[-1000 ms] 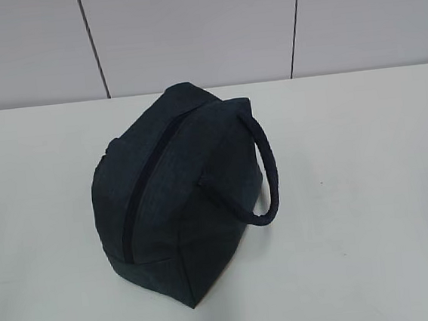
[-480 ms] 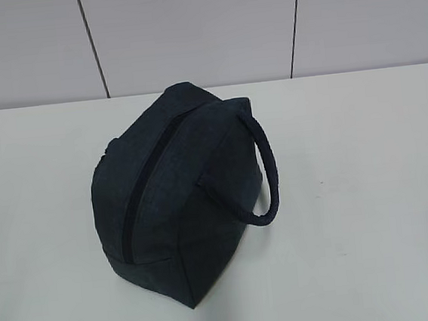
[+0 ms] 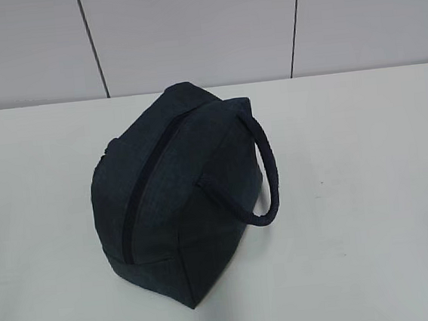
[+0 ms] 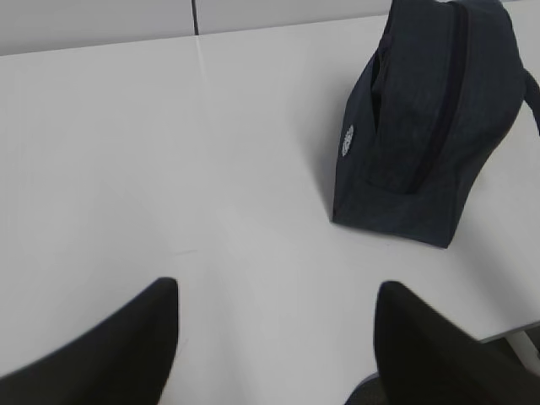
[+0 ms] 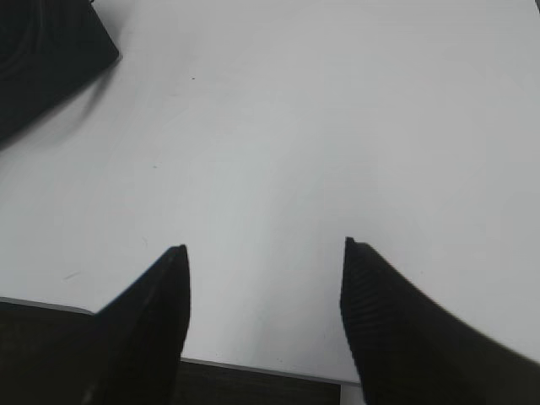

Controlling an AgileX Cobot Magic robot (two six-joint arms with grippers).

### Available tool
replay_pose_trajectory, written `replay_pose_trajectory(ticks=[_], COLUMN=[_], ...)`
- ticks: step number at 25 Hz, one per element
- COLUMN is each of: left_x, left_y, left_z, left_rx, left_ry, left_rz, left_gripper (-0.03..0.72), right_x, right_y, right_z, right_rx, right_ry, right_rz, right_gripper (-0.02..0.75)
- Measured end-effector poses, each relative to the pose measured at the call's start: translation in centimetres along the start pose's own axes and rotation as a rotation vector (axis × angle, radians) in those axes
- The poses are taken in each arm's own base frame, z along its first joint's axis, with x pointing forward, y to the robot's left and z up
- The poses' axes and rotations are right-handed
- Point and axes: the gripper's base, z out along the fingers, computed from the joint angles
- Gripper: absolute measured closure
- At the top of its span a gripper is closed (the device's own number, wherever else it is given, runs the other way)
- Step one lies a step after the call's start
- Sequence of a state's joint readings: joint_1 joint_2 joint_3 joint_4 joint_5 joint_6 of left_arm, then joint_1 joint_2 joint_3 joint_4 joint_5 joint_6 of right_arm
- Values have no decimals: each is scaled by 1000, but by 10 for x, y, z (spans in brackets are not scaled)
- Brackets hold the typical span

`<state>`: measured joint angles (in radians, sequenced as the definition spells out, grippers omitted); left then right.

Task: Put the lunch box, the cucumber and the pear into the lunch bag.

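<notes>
A small round white emblem [image 4: 348, 142] marks one end of the lunch bag [image 3: 179, 190] — its writing too small to read. The bag is dark navy woven fabric, boxy with a rounded top, zipper [image 3: 142, 188] closed, padded loop handle [image 3: 267, 172] arching off its side. It stands on the smooth white table [image 3: 369, 191]. Left hand [image 4: 278, 295] and right hand [image 5: 263, 253] — both spread, empty — hang over bare tabletop.

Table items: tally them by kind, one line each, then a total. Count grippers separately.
Lunch bag, dark navy, zipper closed: 1
Lunch box: 0 in view
Cucumber: 0 in view
Pear: 0 in view
Total items on the table: 1
Grippers: 2, left gripper and right gripper, both open and empty
</notes>
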<state>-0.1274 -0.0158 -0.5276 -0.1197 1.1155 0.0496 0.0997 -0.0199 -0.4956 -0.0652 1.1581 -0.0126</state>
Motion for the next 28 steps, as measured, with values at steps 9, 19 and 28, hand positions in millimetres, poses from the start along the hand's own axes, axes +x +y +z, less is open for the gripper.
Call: replay_pose_trajectory(ticks=[9,19,28], left_x=[0,0,0], left_y=[0,0,-1], left_z=[0,0,1], left_rx=[0,0,-56], left_ry=[0,0,-3], left_rz=[1,1,-28], left_gripper=[257,303,341], right_x=[0,0,0], right_y=[0,0,0], right_z=[0,0,0], right_rx=[0,0,0], right_ry=[-2,-2,-4], right_rz=[0,0,0], right_gripper=[288,289,289])
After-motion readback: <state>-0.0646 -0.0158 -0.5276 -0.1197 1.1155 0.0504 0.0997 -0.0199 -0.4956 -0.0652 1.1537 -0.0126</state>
